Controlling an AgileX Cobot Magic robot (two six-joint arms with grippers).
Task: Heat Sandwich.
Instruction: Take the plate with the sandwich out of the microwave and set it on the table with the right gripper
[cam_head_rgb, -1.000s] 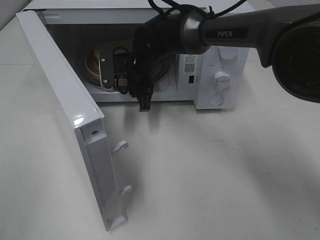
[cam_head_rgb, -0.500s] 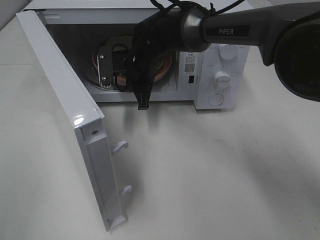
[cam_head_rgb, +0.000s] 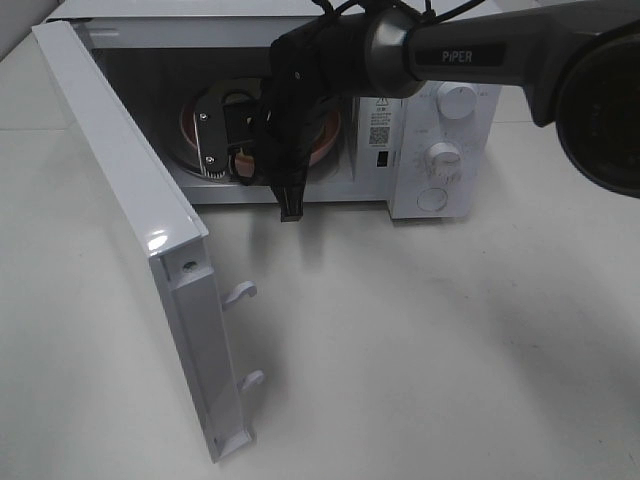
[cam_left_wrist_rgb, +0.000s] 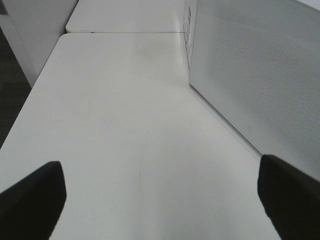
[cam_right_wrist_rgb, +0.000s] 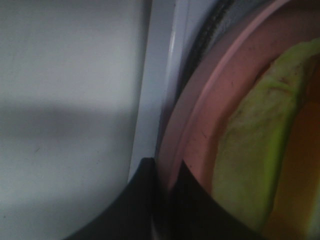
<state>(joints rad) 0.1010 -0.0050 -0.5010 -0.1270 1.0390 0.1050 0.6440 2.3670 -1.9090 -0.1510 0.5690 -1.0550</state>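
Your right claw (cam_right_wrist_rgb: 162, 192) is clamped on the pink plate's (cam_right_wrist_rgb: 200, 125) rim, sandwich (cam_right_wrist_rgb: 255, 135) just beyond; your left claw (cam_left_wrist_rgb: 160, 195) hangs apart over the bench (cam_left_wrist_rgb: 125, 125).

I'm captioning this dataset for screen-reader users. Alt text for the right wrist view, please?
Close-up: the right gripper is closed on the rim of a pink plate carrying a sandwich with yellow-green filling, at the white microwave opening.

Right claw (cam_head_rgb: 262, 190) pinched, left claw (cam_left_wrist_rgb: 160, 197) agape
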